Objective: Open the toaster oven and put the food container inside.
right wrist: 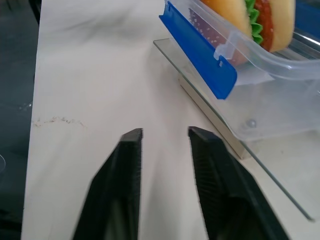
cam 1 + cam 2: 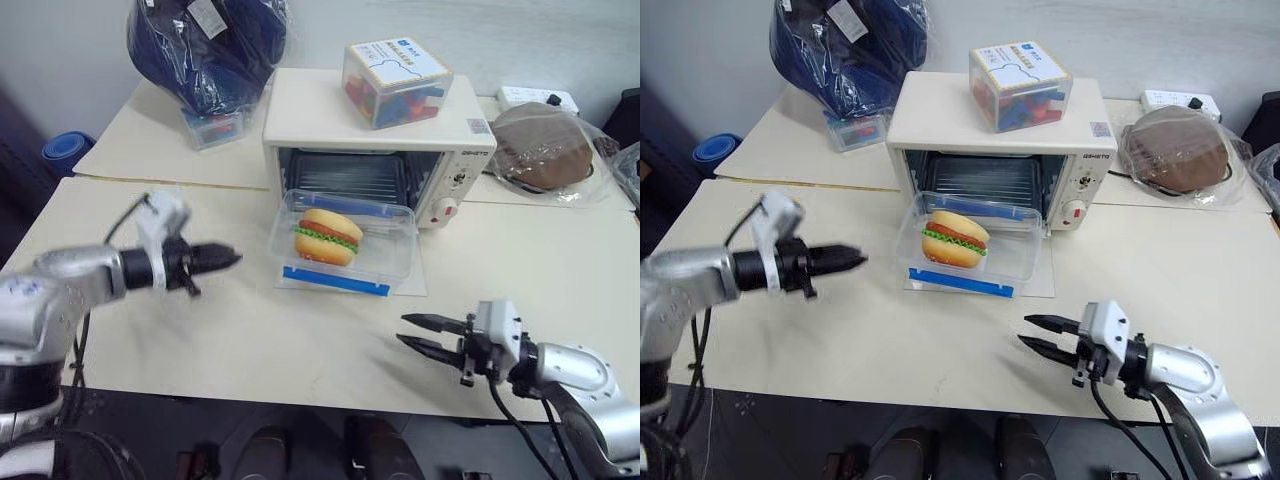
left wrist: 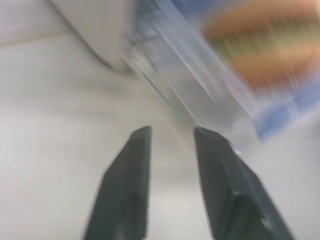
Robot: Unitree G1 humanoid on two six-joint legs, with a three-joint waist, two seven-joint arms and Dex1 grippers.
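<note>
Door down, the food container [image 2: 341,243] sits on the glass at frame centre; my grippers [image 2: 222,259] [image 2: 418,331], slightly parted, empty, must push it inside the toaster oven [image 2: 375,130].

We count one toaster oven [image 2: 375,140], one food container [image 2: 342,243] with one burger [image 2: 327,237], one clear cube [image 2: 396,82], two bagged bundles, and two grippers, left [image 2: 222,260] and right [image 2: 417,333].
</note>
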